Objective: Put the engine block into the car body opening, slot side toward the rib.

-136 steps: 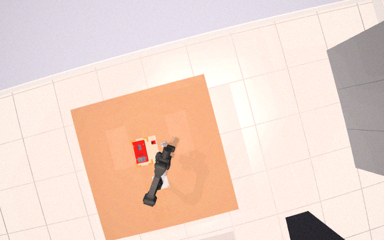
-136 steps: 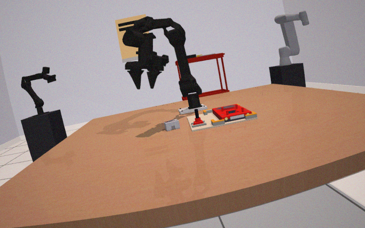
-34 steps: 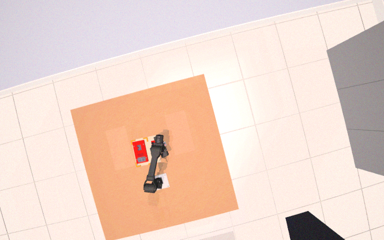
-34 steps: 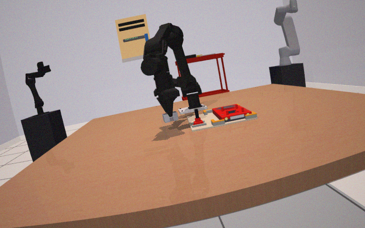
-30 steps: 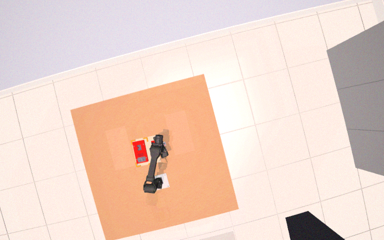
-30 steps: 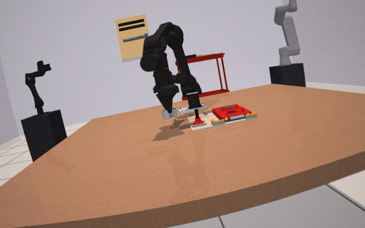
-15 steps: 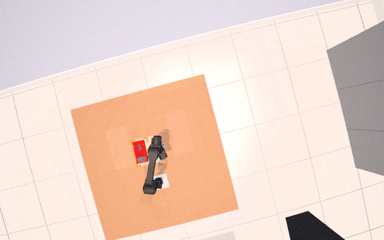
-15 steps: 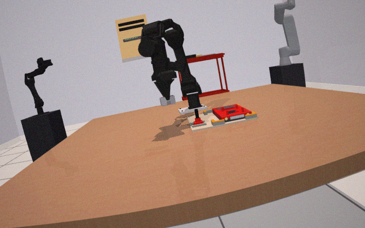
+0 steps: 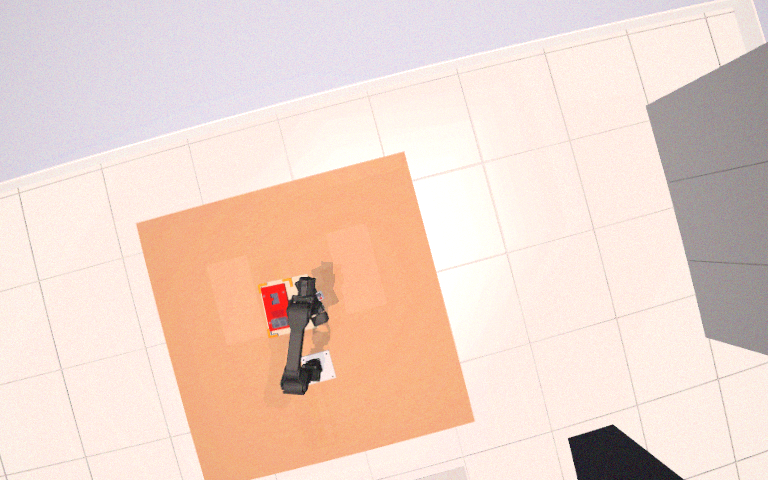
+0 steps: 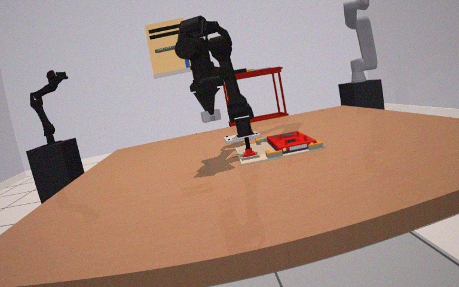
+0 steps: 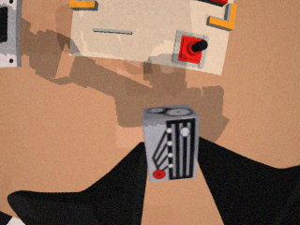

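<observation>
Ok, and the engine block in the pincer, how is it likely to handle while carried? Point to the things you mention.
The engine block (image 10: 207, 116) (image 11: 171, 145) looks boxy and hard-edged, so probably stiff. Its flat sides meet the pincer (image 10: 211, 113) (image 11: 171, 145) squarely, so rolling seems unlikely. It might still pivot, as much of it sticks out beyond the fingers.

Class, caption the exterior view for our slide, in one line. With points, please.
Gripper (image 10: 211, 112) holds the grey engine block (image 10: 205, 116) above the table (image 10: 169, 216), left of the red car body (image 10: 281, 144) in view.

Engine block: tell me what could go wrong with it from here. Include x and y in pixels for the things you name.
The engine block (image 10: 210, 116) (image 11: 171, 142) hangs in the air between the fingers, so it might slip or twist and arrive misaligned.

The black-and-red lever (image 10: 248, 149) (image 11: 192, 48) stands upright beside the car body (image 10: 292, 140) (image 9: 274, 308); a low pass could strike it.
</observation>
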